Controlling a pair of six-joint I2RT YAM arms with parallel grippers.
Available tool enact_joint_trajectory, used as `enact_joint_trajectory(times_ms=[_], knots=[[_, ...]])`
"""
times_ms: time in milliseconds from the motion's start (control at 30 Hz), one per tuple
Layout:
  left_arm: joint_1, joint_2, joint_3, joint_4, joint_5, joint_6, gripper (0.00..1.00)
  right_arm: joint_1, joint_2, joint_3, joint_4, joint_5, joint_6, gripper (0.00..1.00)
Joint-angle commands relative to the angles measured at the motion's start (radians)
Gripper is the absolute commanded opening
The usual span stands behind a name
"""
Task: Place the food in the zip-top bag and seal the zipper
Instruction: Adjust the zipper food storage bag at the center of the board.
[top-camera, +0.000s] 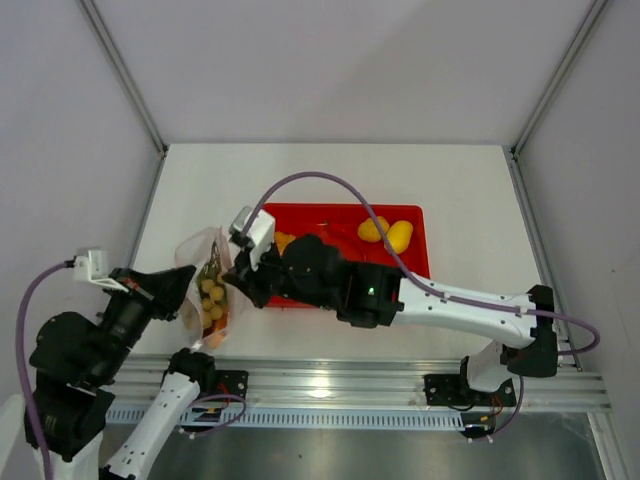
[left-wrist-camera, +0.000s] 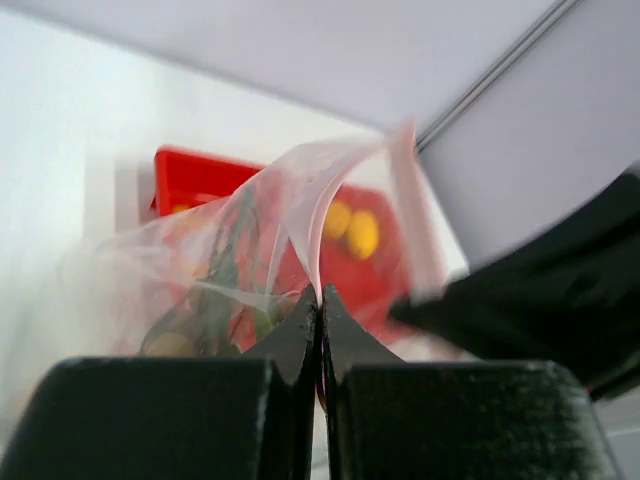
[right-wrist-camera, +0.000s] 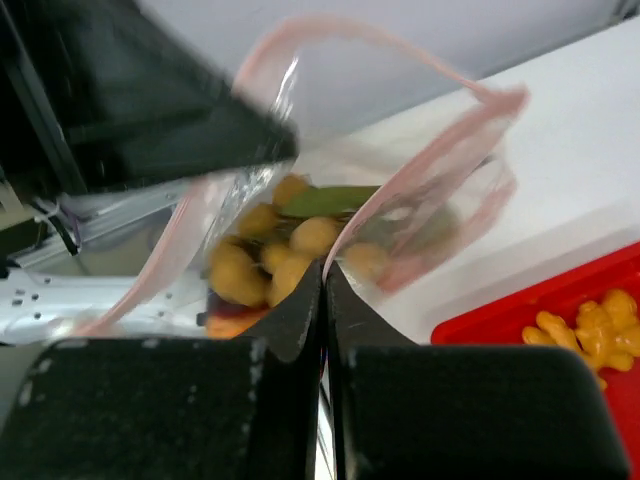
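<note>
Both clenched on zip-top bag (top-camera: 203, 252) rim, left end effector (left-wrist-camera: 320, 300), right end effector (right-wrist-camera: 323, 275), tan fruits (right-wrist-camera: 250, 268) blurred inside.

Left arm (top-camera: 95, 345) and right arm (top-camera: 455, 300) of white links and black joints, purple cable (top-camera: 320, 180) along each, white camera box (top-camera: 252, 228) at each wrist, small green light (top-camera: 372, 292), left gripper (left-wrist-camera: 321, 300) and right gripper (right-wrist-camera: 323, 275) matte black, wedge-tipped

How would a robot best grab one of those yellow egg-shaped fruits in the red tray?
Probably from straight above, pinching across the narrow middle of the right-hand yellow egg-shaped fruit. It lies on its side in the red rectangular tray, whose walls likely block sideways approaches.
</note>
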Motion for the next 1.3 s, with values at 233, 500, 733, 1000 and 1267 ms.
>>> enact_joint_trajectory(times_ms=[233,500,733,1000,1267], knots=[[0.006,0.183,-0.107,0.002,0.007,0.033,0.01,-0.263,0.248,0.341,-0.227,-0.026,0.173,0.00],[0.006,0.249,0.130,-0.064,0.041,0.069,0.01,-0.328,0.280,0.528,-0.338,-0.141,0.239,0.00],[0.018,0.256,0.066,-0.045,0.051,0.067,0.01,-0.374,0.374,0.705,-0.451,-0.239,0.280,0.00],[0.021,0.223,-0.103,-0.022,0.035,0.058,0.01,-0.360,0.294,0.525,-0.318,-0.296,0.332,0.00],[0.079,0.248,0.087,-0.050,0.094,0.058,0.00,-0.357,0.414,0.665,-0.434,-0.288,0.317,0.00]])
